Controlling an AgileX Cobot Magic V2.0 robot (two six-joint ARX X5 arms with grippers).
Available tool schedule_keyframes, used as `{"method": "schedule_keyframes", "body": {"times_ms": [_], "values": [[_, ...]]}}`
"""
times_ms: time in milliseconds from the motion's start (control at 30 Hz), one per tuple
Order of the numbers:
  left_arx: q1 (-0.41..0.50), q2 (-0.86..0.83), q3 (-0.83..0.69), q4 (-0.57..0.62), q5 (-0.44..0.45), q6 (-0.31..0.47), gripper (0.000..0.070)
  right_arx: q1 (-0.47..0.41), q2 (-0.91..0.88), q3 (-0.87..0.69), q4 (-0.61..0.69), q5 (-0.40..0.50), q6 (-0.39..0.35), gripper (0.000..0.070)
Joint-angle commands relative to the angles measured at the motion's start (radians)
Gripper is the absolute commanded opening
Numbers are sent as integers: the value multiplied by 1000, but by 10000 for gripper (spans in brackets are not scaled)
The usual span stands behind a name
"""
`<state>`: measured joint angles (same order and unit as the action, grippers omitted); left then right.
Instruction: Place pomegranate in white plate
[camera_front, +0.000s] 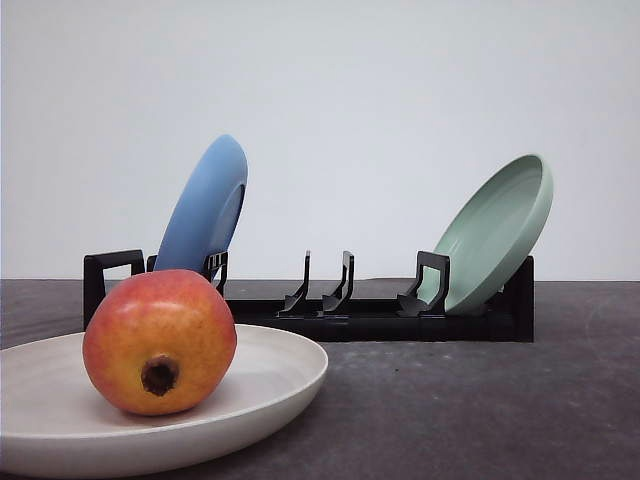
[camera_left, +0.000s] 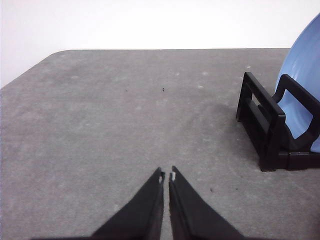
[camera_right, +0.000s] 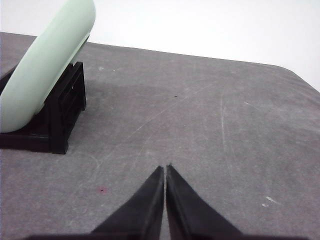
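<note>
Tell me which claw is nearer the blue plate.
Left. The left claw, shut, hangs over bare table beside the rack end holding the blue plate. The right claw, shut, is by the pale green plate at the other end.

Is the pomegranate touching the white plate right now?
Touching. The front view shows the pomegranate resting inside the white plate, its underside meeting the plate's surface with no gap.

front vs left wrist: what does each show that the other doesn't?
Front view: the pomegranate resting in the white plate, and the pale green plate leaning at the rack's right end. Left wrist view: the left gripper, shut over bare table. Shared: the blue plate and the black dish rack holding it, plus the grey tabletop.
</note>
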<state>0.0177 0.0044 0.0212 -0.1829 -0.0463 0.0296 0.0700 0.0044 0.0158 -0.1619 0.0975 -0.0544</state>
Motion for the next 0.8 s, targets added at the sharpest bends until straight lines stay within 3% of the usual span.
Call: {"method": "schedule_keyframes", "body": {"times_ms": [0,767], "values": [[2,-2,-10,-4,3,-8,0,-2,-1,-5,8,-3,11,1],[2,-2,-10,-4,3,-8,0,-2,-1,-5,8,-3,11,1]]}}
